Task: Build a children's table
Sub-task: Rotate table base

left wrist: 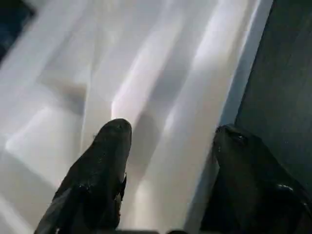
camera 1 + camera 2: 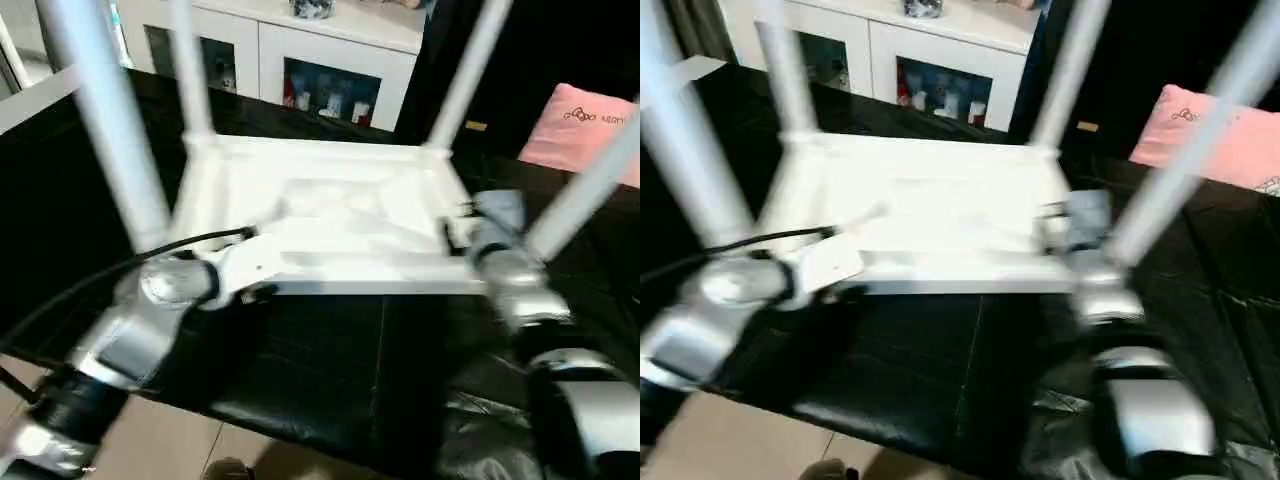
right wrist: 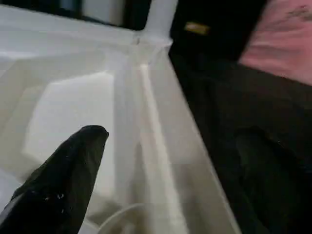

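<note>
The children's table lies upside down on a black surface, its white ribbed tabletop [image 2: 330, 220] facing up. All of its white legs stand in the corner sockets: near left [image 2: 110, 120], far left [image 2: 190, 70], far right [image 2: 465, 70] and near right [image 2: 590, 190]. My left gripper [image 1: 170, 129] is at the near-left corner, astride the tabletop's rim, one finger [image 1: 109, 161] inside over the ribs and the other outside. At the right edge, my right gripper [image 3: 175, 139] stands open astride the rim, beside the near right leg.
A white glass-door cabinet [image 2: 330, 60] stands behind the table, and a pink pillow [image 2: 585, 125] lies at the far right. The black surface [image 2: 330, 370] ends near me, with pale floor [image 2: 150, 440] below. A black cable [image 2: 120, 265] runs along my left forearm.
</note>
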Controlling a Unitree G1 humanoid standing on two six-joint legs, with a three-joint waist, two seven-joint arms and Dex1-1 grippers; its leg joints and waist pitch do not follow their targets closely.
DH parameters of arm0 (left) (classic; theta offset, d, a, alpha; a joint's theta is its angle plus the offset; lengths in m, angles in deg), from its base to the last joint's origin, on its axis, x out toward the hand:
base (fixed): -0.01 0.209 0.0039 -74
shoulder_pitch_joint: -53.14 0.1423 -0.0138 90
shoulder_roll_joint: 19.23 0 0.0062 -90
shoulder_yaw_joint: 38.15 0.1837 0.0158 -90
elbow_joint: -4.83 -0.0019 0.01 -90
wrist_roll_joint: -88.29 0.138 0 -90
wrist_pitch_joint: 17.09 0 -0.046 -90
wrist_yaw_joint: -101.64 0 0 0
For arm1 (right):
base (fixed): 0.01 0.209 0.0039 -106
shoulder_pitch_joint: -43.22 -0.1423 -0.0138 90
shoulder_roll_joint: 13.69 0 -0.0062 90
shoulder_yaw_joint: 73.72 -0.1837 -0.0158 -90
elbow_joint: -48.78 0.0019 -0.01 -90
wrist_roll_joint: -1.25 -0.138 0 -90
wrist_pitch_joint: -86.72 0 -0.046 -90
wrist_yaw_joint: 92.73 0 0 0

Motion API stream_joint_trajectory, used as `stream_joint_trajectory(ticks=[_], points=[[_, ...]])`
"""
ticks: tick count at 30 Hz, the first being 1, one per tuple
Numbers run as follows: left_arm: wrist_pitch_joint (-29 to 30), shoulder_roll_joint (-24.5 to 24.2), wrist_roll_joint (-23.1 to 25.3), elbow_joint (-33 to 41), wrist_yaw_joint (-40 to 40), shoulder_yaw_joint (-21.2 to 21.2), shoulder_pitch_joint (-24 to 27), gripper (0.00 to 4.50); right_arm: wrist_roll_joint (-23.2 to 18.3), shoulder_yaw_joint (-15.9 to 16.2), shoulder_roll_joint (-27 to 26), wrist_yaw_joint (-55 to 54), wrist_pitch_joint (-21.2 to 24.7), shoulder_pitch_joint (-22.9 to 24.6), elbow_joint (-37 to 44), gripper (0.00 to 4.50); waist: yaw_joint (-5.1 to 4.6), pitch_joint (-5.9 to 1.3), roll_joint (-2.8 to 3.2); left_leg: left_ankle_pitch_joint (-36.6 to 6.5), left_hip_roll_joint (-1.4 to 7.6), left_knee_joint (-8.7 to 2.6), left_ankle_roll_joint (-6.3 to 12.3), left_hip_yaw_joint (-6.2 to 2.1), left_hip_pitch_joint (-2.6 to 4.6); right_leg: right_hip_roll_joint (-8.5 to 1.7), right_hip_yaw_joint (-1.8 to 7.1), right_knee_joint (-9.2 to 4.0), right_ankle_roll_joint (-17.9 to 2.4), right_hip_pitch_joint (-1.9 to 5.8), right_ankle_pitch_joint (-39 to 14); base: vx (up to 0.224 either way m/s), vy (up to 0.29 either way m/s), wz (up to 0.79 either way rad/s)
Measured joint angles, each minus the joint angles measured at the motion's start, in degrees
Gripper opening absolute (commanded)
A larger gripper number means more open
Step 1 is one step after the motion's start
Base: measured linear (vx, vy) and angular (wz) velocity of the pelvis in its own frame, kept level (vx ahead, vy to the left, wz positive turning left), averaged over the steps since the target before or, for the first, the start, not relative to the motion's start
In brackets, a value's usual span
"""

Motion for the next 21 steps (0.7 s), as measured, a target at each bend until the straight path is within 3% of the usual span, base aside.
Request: stream_joint_trajectory(ticks=[5,10,14,21], points=[[-1.07,4.57,-8.31,2.89,-0.43,-3.62,6.28,3.06,0.02,0.73,-0.12,5.83,-1.05,1.91,1.88,4.5,-1.4,-0.06,0.17,-0.01,0.09,-0.03,0.03,0.0,0.02,0.08,-0.04,0.06,-0.05,-0.08,-0.09,0.0,0.0,0.0],[1.67,4.1,-14.65,8.14,-2.14,-9.11,12.22,3.06,-0.3,3.64,-2.42,13.02,-0.94,6.25,9.44,4.5,-1.99,-0.04,0.21,-0.02,0.11,-0.04,0.03,-0.01,0.09,0.12,-0.03,0.09,-0.1,-0.1,-0.09,0.0,0.0,0.0],[6.25,-1.43,-19.97,12.69,-6.61,-14.0,18.93,3.42,-1.44,7.66,-3.36,18.95,0.27,14.31,22.21,4.5,-1.73,-0.03,0.15,-0.04,0.1,-0.06,0.08,-0.04,0.09,0.13,-0.03,0.07,-0.03,-0.08,-0.21,0.0,0.0,0.0],[12.77,-12.13,-26.1,17.62,-14.57,-22.93,27.87,3.89,-7.12,8.95,-3.36,24.88,5.47,26.76,41.54,4.5,-1.2,-0.03,0.1,-0.07,0.08,-0.08,0.12,-0.05,0.25,0.12,0.0,0.04,0.36,0.07,-0.47,0.0,0.0,0.0]])
